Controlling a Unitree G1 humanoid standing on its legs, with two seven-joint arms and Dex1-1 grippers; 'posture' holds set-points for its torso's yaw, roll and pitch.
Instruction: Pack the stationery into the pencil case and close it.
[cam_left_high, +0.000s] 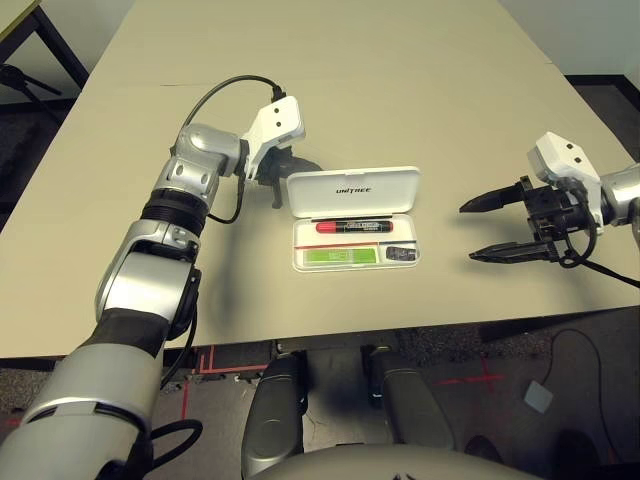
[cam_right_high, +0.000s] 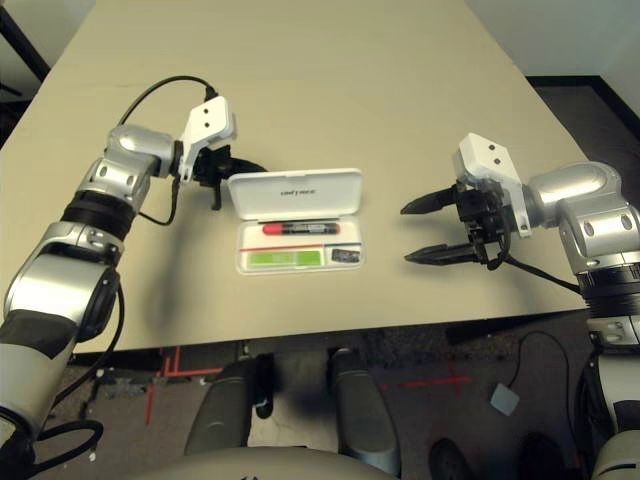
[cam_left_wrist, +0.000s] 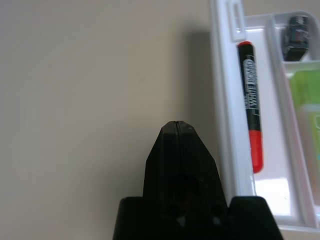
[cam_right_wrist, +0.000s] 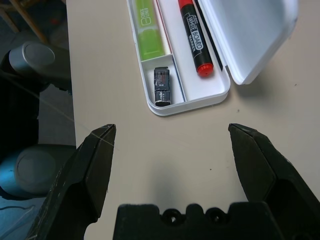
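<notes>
Case (cam_left_high: 352, 190) sits open on bench (cam_left_high: 400, 80), lid up. All 3 items already in the tray: marker (cam_left_high: 352, 226), highlighter (cam_left_high: 340, 257), dark block (cam_left_high: 402, 254).

L gripper (cam_left_high: 283, 166) pinched fully shut, empty, just behind the lid's back-left corner; case is right beside its tips. R gripper (cam_left_high: 480, 230) spread wide, empty, case well apart from it, straight ahead of its fingers.

Only closing left, imo. Risks:
- L pushes lid off-centre from the corner → case skids or rotates across bench instead of the lid folding, since nothing braces it.
- lid comes down but doesn't latch, if marker rides high.
- R comes in late or low → nudges tray, items jump out.
</notes>
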